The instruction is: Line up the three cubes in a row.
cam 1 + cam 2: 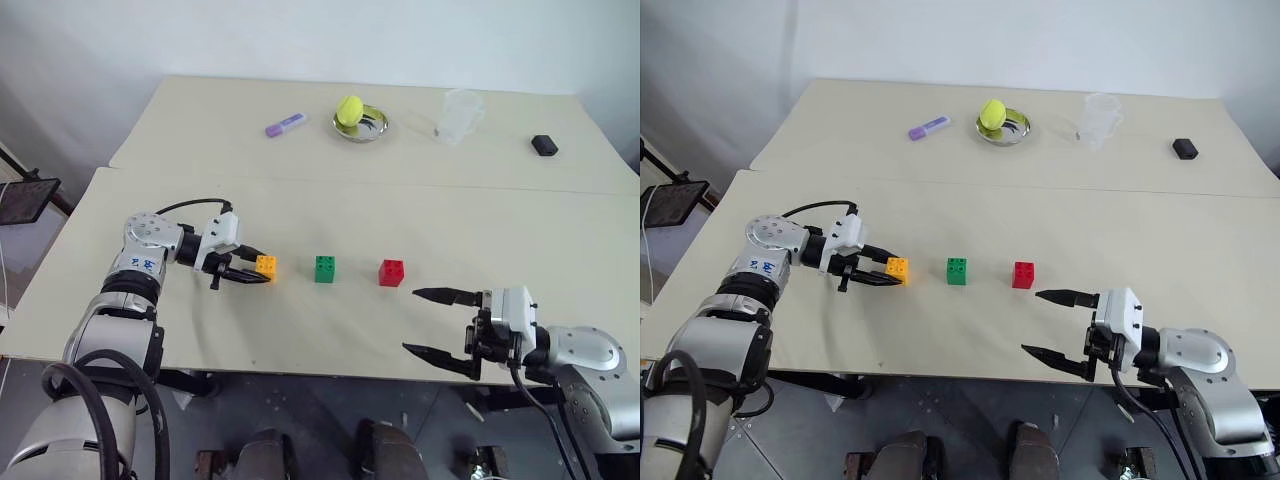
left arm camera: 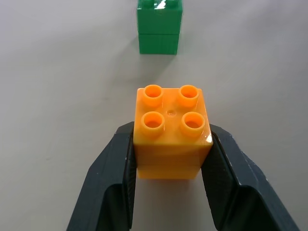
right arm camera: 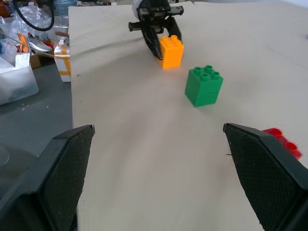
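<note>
A pale beige worktop (image 1: pixel 330 330) stands before a white wall, with a seam running across it between the near half and the far half. On the near half the three cubes sit in a row that runs from left to right, evenly spaced and apart from one another, each upright with its studs facing up. The orange-yellow cube (image 1: pixel 266 266) is at the left end, the green cube (image 1: pixel 325 269) in the middle and the red cube (image 1: pixel 392 272) at the right end. Each cube is squarish, slightly taller than wide, so its long axis is vertical. The left pincer (image 1: pixel 252 268) reaches in from the left, pointing to the right along the row, and its two black fingers (image 2: pixel 108 183) are clamped on opposite sides of the orange-yellow cube. The right pincer (image 1: pixel 432 322) hovers near the front edge, pointing left, its jaws spread wide with nothing between them, a little short of the red cube. On the far half lie a clear plastic cup (image 1: pixel 459 116), a metal dish (image 1: pixel 371 127) holding a yellow-green ball (image 1: pixel 349 110), a purple marker (image 1: pixel 285 124) and a small black block (image 1: pixel 544 145).
</note>
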### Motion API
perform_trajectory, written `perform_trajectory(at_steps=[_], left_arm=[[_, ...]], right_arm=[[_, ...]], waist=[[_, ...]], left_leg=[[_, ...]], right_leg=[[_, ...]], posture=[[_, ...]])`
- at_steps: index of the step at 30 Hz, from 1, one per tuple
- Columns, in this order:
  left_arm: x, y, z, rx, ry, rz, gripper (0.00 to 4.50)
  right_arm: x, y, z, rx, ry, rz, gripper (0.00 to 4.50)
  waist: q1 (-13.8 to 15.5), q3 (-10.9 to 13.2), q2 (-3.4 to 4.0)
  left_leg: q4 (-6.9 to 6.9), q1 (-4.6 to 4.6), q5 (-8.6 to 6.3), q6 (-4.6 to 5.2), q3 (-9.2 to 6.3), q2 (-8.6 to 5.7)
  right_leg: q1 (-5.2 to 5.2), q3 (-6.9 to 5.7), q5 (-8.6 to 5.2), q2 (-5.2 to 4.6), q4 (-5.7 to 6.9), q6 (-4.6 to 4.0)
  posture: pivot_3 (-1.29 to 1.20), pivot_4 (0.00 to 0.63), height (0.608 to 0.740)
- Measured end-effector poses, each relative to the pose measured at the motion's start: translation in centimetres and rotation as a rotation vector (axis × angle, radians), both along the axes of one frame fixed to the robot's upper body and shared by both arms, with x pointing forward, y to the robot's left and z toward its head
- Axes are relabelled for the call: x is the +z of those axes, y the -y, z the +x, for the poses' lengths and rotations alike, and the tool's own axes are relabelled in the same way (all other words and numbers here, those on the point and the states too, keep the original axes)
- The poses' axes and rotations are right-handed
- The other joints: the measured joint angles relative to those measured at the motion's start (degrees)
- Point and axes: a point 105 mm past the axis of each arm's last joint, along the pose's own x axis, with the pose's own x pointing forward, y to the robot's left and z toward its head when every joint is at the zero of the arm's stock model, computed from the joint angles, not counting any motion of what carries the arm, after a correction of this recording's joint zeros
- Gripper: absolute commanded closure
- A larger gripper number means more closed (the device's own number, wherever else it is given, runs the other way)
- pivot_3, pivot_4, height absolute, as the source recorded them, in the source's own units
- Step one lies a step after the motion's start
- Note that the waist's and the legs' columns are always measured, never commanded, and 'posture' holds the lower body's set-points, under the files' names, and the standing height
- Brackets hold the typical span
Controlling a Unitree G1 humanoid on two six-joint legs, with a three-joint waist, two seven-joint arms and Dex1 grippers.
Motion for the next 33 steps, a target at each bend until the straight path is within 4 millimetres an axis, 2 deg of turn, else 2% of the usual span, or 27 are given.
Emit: perform_trajectory(at_steps=[1,3,11,13,17,20,24,26,28,31,33], left_arm=[[-0.1,0.1,0.1,0.007,-0.003,-0.009,3.00],[-0.2,0.2,0.1,0.008,-0.006,-0.013,2.29],[-0.5,0.6,0.2,0.003,0.011,-0.002,0.01],[-0.3,-0.1,-0.2,-0.008,0.018,-0.005,0.01],[1.1,-3.5,-0.8,0.058,0.076,-0.035,0.01],[1.7,-6.9,-2.0,0.122,0.163,-0.019,0.01],[3.5,-9.5,-3.8,0.195,0.181,-0.022,0.01],[5.1,-9.8,-4.6,0.203,0.188,-0.043,0.01],[6.2,-9.6,-5.2,0.206,0.178,-0.060,0.01],[6.0,-9.9,-5.5,0.251,0.162,-0.073,0.01],[5.7,-10.1,-5.3,0.294,0.159,-0.093,0.01]], right_arm=[[0.0,0.0,0.0,-0.004,0.002,0.000,0.00],[0.2,0.2,0.1,-0.014,0.016,0.002,0.00],[0.8,-0.3,0.5,0.017,0.046,-0.003,0.00],[0.9,-0.6,0.5,0.036,0.042,-0.002,0.00],[1.1,-0.5,0.5,0.072,0.016,0.022,0.00],[3.0,0.3,1.2,0.112,0.054,-0.008,0.00],[5.9,2.6,2.9,0.112,0.089,-0.126,0.00],[7.2,4.0,4.0,0.091,0.098,-0.181,0.00],[7.6,4.9,4.7,0.077,0.089,-0.208,0.00],[7.7,6.0,6.7,0.038,0.083,-0.185,0.00],[7.4,6.3,7.2,0.024,0.079,-0.178,0.00]], waist=[[0.0,0.0,0.00],[-0.2,0.0,0.00],[-0.3,0.0,0.00],[-0.6,0.0,0.00],[-1.4,0.0,0.00],[-2.3,0.0,0.04],[-2.4,0.0,0.02],[-2.2,0.0,0.02],[-1.9,0.0,0.03],[-2.2,0.1,0.09],[-2.3,0.1,0.10]], left_leg=[[0.03,0.00,-0.01,0.01,0.00,0.00],[0.10,0.00,-0.01,0.02,0.00,0.00],[0.12,-0.01,-0.02,0.04,-0.02,0.00],[0.12,-0.01,-0.02,0.04,-0.02,0.01],[0.08,0.00,-0.03,0.03,-0.04,0.04],[0.11,0.01,-0.04,0.05,-0.04,0.03],[0.17,0.00,-0.05,0.06,-0.12,0.05],[0.17,0.00,-0.04,0.06,-0.16,0.05],[0.17,0.00,-0.04,0.05,-0.17,0.05],[0.16,0.03,-0.04,0.04,-0.04,0.04],[0.14,0.03,-0.03,0.03,-0.05,0.04]], right_leg=[[0.01,0.01,0.00,0.00,0.00,0.00],[0.03,0.02,0.00,0.00,0.03,0.00],[0.02,0.01,0.00,-0.01,0.07,0.00],[0.01,0.00,0.00,-0.01,0.09,0.00],[-0.02,0.00,0.00,-0.01,0.12,0.00],[0.00,0.03,0.01,-0.05,0.12,0.01],[0.01,0.03,0.01,-0.06,0.21,0.02],[0.03,0.04,0.01,-0.07,0.21,0.02],[0.03,0.03,0.01,-0.06,0.23,0.02],[0.02,0.09,0.01,-0.06,0.21,0.02],[-0.01,0.06,0.01,-0.06,0.25,0.02]], posture=[[0.00,0.150,0.740],[0.00,0.150,0.740],[0.00,0.150,0.740],[0.00,0.150,0.740],[0.00,0.150,0.740],[0.00,0.150,0.740],[0.00,0.150,0.740],[0.00,0.150,0.740],[0.00,0.150,0.740],[0.00,0.150,0.740],[0.00,0.150,0.740]])
